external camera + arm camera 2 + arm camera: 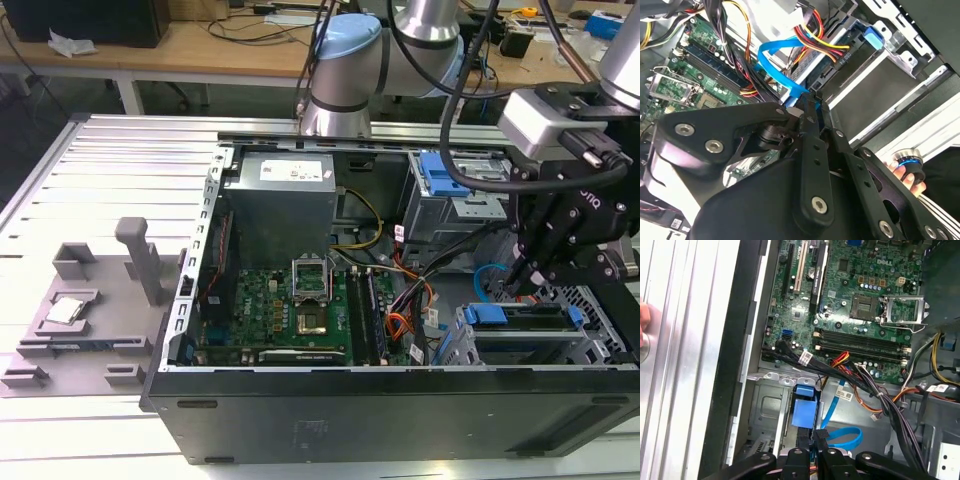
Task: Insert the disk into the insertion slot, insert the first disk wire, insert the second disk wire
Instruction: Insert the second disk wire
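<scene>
The disk (522, 322), framed by its blue carrier, lies inside the insertion slot (603, 325) at the case's corner on the exterior view's right. My gripper (527, 268) hangs just above the disk's inner end. In the second wrist view the gripper (809, 101) is shut on the plug end of the second disk wire (771, 49), whose glossy blue loop rises from the fingertips. The first disk wire (817, 42) ends in a black plug (844, 58) that sits against the disk's end by a blue carrier tab (873, 37). The blue loop (846, 438) also shows beside the gripper (816, 439).
The open case holds the motherboard (285, 310), the power supply (280, 200) and a taller cage with a blue latch plate (440, 180). Black cable bundles (875, 390) cross near the gripper. A hand (906, 172) rests on a knob outside the case. A grey fixture (90, 310) lies on the exterior view's left.
</scene>
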